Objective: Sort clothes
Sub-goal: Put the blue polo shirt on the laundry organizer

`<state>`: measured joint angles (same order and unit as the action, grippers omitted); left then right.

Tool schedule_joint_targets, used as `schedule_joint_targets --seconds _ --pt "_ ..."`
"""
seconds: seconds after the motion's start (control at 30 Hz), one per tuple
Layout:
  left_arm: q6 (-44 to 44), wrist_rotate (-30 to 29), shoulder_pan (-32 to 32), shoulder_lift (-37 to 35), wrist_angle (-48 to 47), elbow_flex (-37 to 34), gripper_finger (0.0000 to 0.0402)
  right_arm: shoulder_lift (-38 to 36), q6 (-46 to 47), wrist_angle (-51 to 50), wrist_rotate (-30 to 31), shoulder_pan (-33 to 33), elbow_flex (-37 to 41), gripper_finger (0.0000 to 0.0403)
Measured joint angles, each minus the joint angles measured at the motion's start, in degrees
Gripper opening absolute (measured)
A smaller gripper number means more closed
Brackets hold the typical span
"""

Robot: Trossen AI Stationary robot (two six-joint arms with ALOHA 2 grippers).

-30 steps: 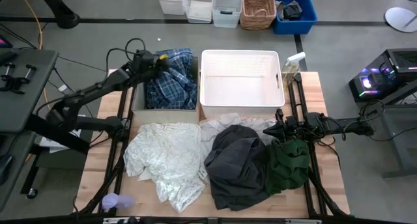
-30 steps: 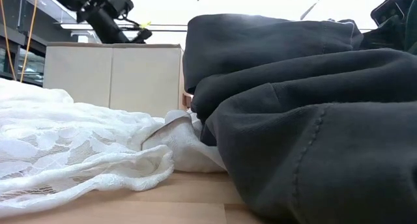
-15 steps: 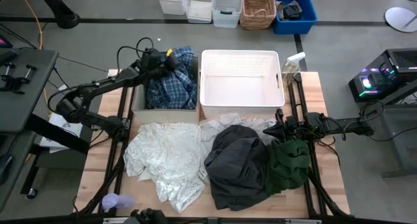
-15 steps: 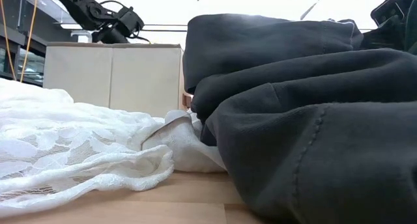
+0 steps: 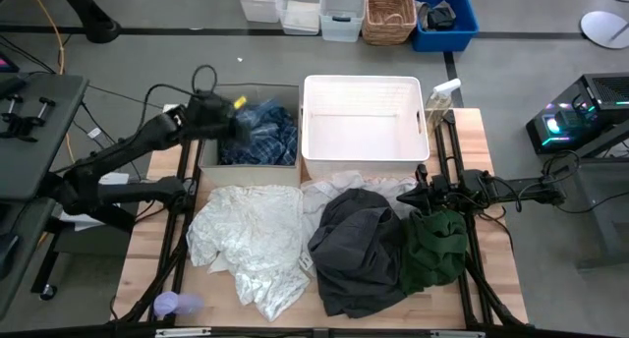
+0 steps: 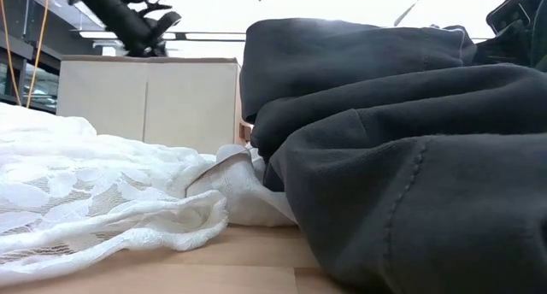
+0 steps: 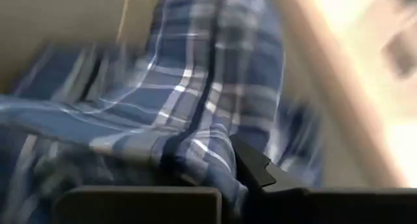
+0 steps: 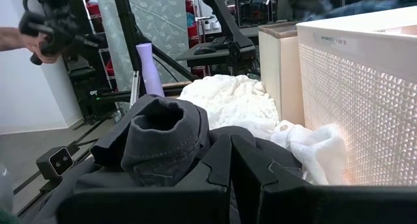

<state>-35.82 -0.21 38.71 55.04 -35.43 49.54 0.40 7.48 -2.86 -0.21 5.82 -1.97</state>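
Your left gripper [image 5: 234, 125] grasps the plaid shirt [image 5: 263, 135] over the beige box [image 5: 209, 157]. It is light and limp; take hold at a bunched fold. Crumpled, it shows no clear long axis. Right gripper [image 5: 425, 194] rests by the dark green piece [image 5: 434, 246] on the bench [image 5: 157, 250]; closed.

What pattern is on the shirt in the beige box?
Blue-and-white plaid shirt; the left wrist view shows it best.
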Motion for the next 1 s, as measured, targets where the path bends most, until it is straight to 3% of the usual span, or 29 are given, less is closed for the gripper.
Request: schedule_joint_targets --seconds 0.23,0.47,0.63,1.0 --pt "3.5 -1.4 -2.3 6.1 -16.9 -0.2 0.0000 0.0 0.0 0.0 0.0 0.0 0.0 0.0000" --pt "9.5 -1.5 -2.4 12.9 -13.1 2.8 0.0019 0.0 0.0 0.0 0.0 0.0 0.0 0.0000" --pt "15.3 -1.5 -2.4 12.9 -15.7 8.6 0.0064 0.0 0.0 0.0 0.0 0.0 0.0 0.0000" --pt "28.4 -1.4 -2.4 9.0 -23.8 21.6 0.0205 0.0 0.0 0.0 0.0 0.0 0.0 0.0000"
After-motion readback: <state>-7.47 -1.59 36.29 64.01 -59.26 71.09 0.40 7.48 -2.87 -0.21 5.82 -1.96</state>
